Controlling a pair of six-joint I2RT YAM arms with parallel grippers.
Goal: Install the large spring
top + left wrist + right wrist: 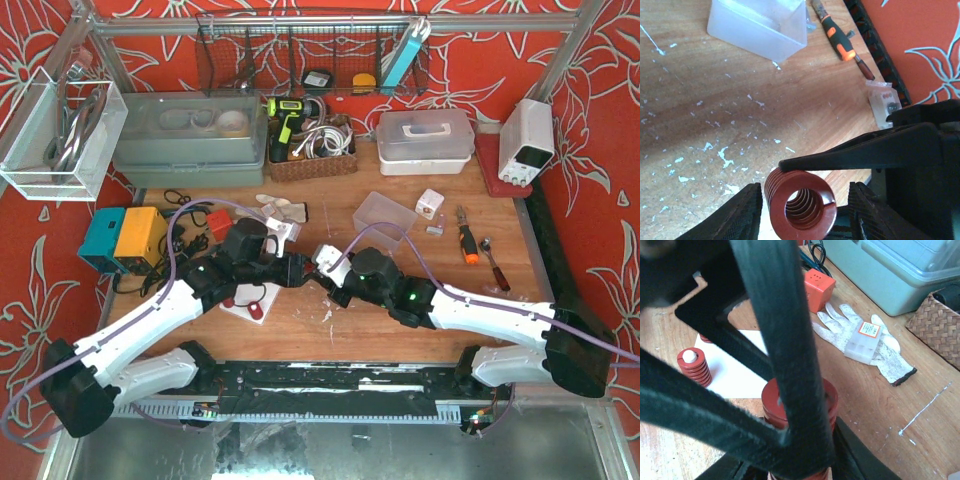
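Over the wooden desk, pinching the large red coil spring in closed right fingers; straddling it, without contact, with half-open left fingers.

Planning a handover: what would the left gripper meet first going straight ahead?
The large red spring, sitting between the left gripper's open fingers, with the right gripper's finger across its top.

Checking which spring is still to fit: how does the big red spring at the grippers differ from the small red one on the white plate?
Size: the large spring is clearly wider than the small spring.
Bore: the small spring has a white peg in it; the large spring's bore is empty.
Place: the small spring stands on the white plate; the large spring sits between the jaws of the left gripper.
Both are red coils.
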